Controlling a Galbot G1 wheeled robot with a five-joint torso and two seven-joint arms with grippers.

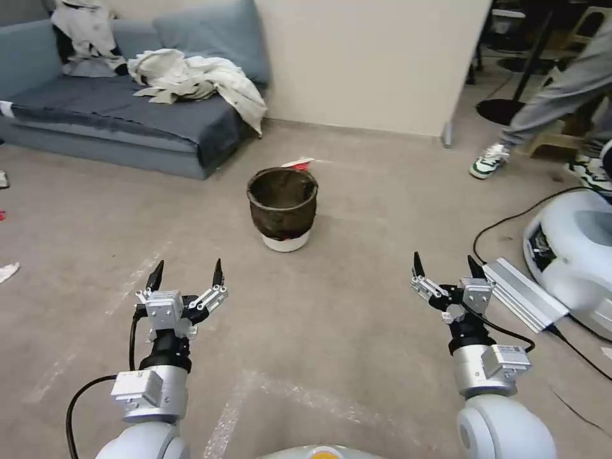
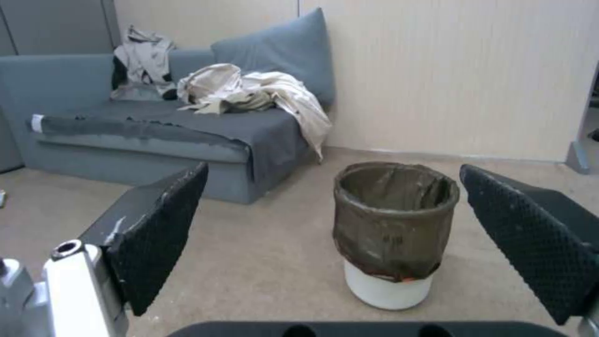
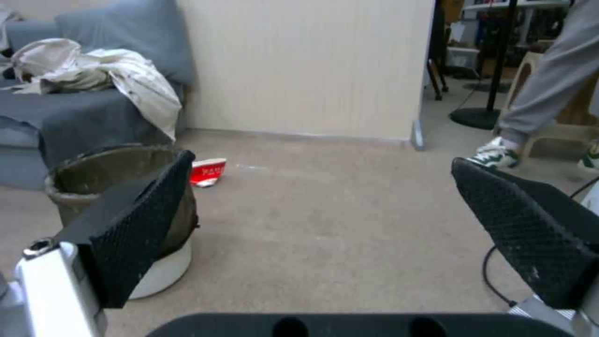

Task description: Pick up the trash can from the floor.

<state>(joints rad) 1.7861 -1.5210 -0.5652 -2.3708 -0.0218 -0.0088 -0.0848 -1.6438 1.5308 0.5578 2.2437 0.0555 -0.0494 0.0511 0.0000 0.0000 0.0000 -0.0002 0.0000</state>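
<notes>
Standing upright on the floor (image 1: 357, 210), the trash can (image 1: 282, 208) is your landmark here: a small round white bin with a crinkled dark bag folded over its rim, nothing touching it. Behind it, just past its far rim, you can see a crushed red-and-white paper cup (image 1: 298, 163) lying on the floor, and farther back on its left side sits the grey-blue sofa (image 1: 121, 115) with a heap of pale cloth (image 1: 197, 80) draped over the seat edge. Your left gripper (image 1: 186, 273) hovers above the floor, nearer to you than the trash can and to its left, well apart from it, jaws spread wide and holding nothing. Your right gripper (image 1: 447, 265) hangs at the same nearness on the trash can's right side, also well apart, jaws likewise spread and empty. Beside that gripper, away from the trash can, a black cable (image 1: 510, 223) trails across the floor.
</notes>
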